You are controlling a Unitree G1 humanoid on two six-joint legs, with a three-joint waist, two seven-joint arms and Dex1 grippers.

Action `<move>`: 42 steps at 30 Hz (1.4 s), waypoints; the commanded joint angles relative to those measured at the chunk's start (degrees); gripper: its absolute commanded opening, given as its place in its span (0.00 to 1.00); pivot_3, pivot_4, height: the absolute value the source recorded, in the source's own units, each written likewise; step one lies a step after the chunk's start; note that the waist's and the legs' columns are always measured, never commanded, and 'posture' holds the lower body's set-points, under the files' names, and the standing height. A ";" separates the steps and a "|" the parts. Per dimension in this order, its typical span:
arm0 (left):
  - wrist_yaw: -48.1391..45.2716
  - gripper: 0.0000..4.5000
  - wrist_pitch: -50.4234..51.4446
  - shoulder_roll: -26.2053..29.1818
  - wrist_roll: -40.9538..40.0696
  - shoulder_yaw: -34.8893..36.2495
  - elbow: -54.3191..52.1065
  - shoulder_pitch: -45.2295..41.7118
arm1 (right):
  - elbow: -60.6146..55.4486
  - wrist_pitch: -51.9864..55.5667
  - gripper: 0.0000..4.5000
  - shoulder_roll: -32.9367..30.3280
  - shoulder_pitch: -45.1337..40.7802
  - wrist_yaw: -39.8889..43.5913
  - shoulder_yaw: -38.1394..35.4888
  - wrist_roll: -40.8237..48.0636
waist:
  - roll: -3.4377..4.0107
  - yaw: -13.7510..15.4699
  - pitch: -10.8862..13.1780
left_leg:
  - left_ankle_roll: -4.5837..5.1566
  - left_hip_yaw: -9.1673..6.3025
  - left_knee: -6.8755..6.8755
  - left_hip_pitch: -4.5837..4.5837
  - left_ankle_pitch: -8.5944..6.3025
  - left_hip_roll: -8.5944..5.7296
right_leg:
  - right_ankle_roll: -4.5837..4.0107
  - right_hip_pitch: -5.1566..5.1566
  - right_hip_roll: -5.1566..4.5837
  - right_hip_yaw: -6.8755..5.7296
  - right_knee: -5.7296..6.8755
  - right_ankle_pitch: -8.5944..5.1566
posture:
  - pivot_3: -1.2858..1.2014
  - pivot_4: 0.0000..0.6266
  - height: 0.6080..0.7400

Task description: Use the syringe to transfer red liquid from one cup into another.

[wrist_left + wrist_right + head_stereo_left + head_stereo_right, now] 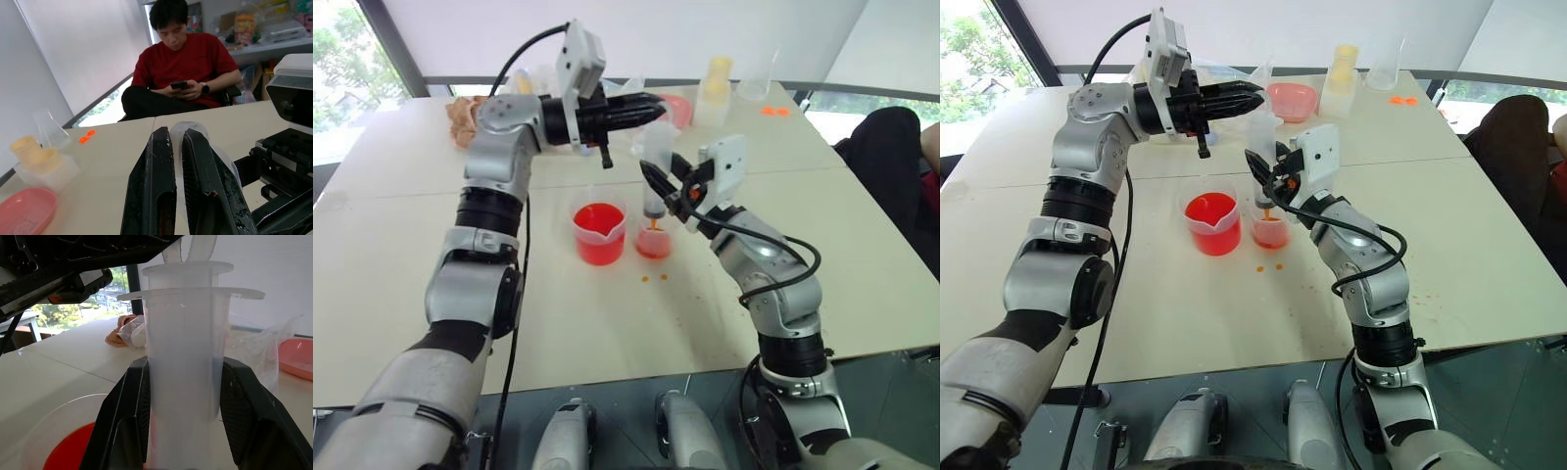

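The right claw (pixel 658 186) holds the syringe (pixel 656 171) upright by its clear barrel, one finger on each side, and the orange tip stands in the smaller cup (pixel 653 238), which has a little red liquid (pixel 1270 233) at its bottom. The left claw (pixel 651 106) is nearly closed on the plunger top, coming from the left side above the barrel. The larger beaker (pixel 599 233), just left of the cup, has much red liquid in it.

The step seems to be the emptying of the syringe into the smaller cup. To do it well, the left claw should press the plunger straight down and slowly, while the right claw keeps the barrel vertical and the tip inside the rim (some orange drops (pixel 654 277) already lie on the tabletop (pixel 862 264) near the cup). A sideways push could tip this light cup.
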 commanded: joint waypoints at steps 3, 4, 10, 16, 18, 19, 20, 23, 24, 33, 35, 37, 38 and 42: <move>-1.44 0.17 1.70 -1.67 -1.32 -1.36 0.97 0.34 | -3.52 -2.48 0.32 -0.40 -5.07 -2.55 -5.43 0.99 | 0.00 0.08 0.00 | 0.00 0.00 0.00 0.00 0.00 0.00 | 0.00 0.00 0.00 0.00 0.00 0.00 | 0.52 0.24 1.00; -0.99 0.25 1.58 -1.65 -1.37 -1.07 1.24 0.07 | -3.57 -2.46 0.32 -0.46 -5.04 -2.54 -5.42 1.07 | 0.00 0.25 0.00 | 0.00 0.00 0.00 0.00 0.00 0.00 | 0.00 0.00 0.00 0.00 0.00 0.00 | 0.52 0.24 1.00; 1.47 0.33 6.19 2.50 -5.39 3.29 0.17 -2.07 | -4.85 -1.87 0.32 -0.50 -4.40 -2.09 -6.00 2.17 | 0.00 -0.25 0.00 | 0.00 0.00 0.00 0.01 0.00 0.00 | 0.00 -0.01 0.00 0.00 0.01 0.00 | 0.52 0.24 1.00; 1.92 0.33 17.32 7.17 -10.82 4.87 -11.30 3.84 | -5.07 0.44 0.32 -0.67 -5.75 -3.03 -9.28 4.96 | 0.01 -0.20 0.00 | 0.00 0.00 -0.01 0.02 0.00 0.05 | 0.00 -0.02 0.02 0.02 0.03 0.00 | 0.52 0.24 1.00; 3.03 0.33 22.00 8.80 -12.80 4.50 -18.87 8.03 | -4.23 3.95 0.32 -0.68 -8.80 -5.61 -14.66 10.28 | 0.01 -0.09 0.00 | 0.00 -0.03 -0.01 0.02 0.00 0.09 | 0.00 -0.02 0.02 0.03 0.04 0.00 | 0.52 0.24 1.00; 3.72 0.33 25.55 9.84 -14.30 4.21 -23.93 10.91 | -3.22 7.68 0.32 -2.66 -10.88 -6.67 -18.19 13.44 | 0.01 0.11 0.00 | 0.00 -0.09 0.00 0.02 0.00 0.12 | 0.00 -0.02 -0.01 0.03 0.05 0.00 | 0.52 0.24 1.00; 4.20 0.33 28.89 10.91 -15.88 3.87 -29.02 13.84 | -2.14 11.89 0.32 -5.26 -12.67 -7.45 -21.30 16.16 | 0.02 0.16 0.01 | -0.01 -0.16 0.01 0.01 0.01 0.16 | -0.01 -0.01 -0.03 0.02 0.06 0.00 | 0.52 0.24 1.00; 4.69 0.33 35.45 14.54 -19.18 1.82 -43.15 22.37 | 2.55 29.69 0.32 -15.71 -15.66 -8.76 -26.49 21.32 | 0.03 0.80 0.01 | -0.01 -0.24 0.00 -0.01 0.00 0.17 | -0.01 0.05 -0.18 0.03 0.05 0.01 | 0.52 0.24 1.00; 5.13 0.33 37.07 15.72 -20.02 1.27 -47.19 24.96 | 5.41 38.12 0.32 -18.90 -16.83 -9.93 -27.46 21.68 | 0.02 1.12 0.01 | 0.00 -0.27 -0.01 -0.01 0.00 0.17 | -0.01 0.11 -0.18 0.00 0.01 0.01 | 0.52 0.24 1.00; 8.05 0.33 33.51 23.09 -16.19 -5.38 -63.27 41.08 | 16.70 60.68 0.32 -26.98 -13.49 -5.98 -26.57 24.21 | 0.12 1.25 0.01 | 0.06 0.09 -0.04 0.10 -0.03 0.07 | -0.05 0.14 -0.07 0.04 -0.14 -0.02 | 0.52 0.24 1.00; 10.30 0.33 34.60 21.69 -17.92 -4.91 -64.12 43.11 | 18.71 60.65 0.32 -25.81 -12.83 -5.91 -26.23 22.55 | 0.12 1.29 0.02 | 0.06 0.10 -0.02 0.13 -0.03 0.07 | -0.04 0.20 -0.05 0.04 -0.14 -0.01 | 0.52 0.24 1.00; 11.49 0.33 34.49 21.19 -18.07 -5.58 -65.12 45.15 | 20.80 59.83 0.32 -25.16 -12.45 -6.36 -25.37 19.92 | 0.12 1.32 0.02 | 0.06 0.10 0.01 0.12 -0.03 0.07 | -0.04 0.21 -0.05 0.04 -0.15 -0.01 | 0.52 0.24 1.00; 12.40 0.33 34.43 20.71 -17.94 -5.88 -65.23 46.12 | 21.90 59.19 0.32 -25.19 -12.00 -5.95 -23.98 18.98 | 0.12 1.31 0.02 | 0.06 0.10 0.02 0.11 -0.03 0.07 | -0.03 0.20 -0.05 0.05 -0.15 -0.01 | 0.52 0.24 1.00; 15.53 0.33 36.64 18.22 -20.98 -4.78 -65.30 47.25 | 24.75 56.30 0.32 -25.44 -10.62 -3.70 -18.92 16.09 | 0.12 1.47 0.01 | 0.06 0.07 0.02 0.12 -0.03 0.06 | -0.03 0.25 -0.05 0.03 -0.17 -0.01 | 0.52 0.24 1.00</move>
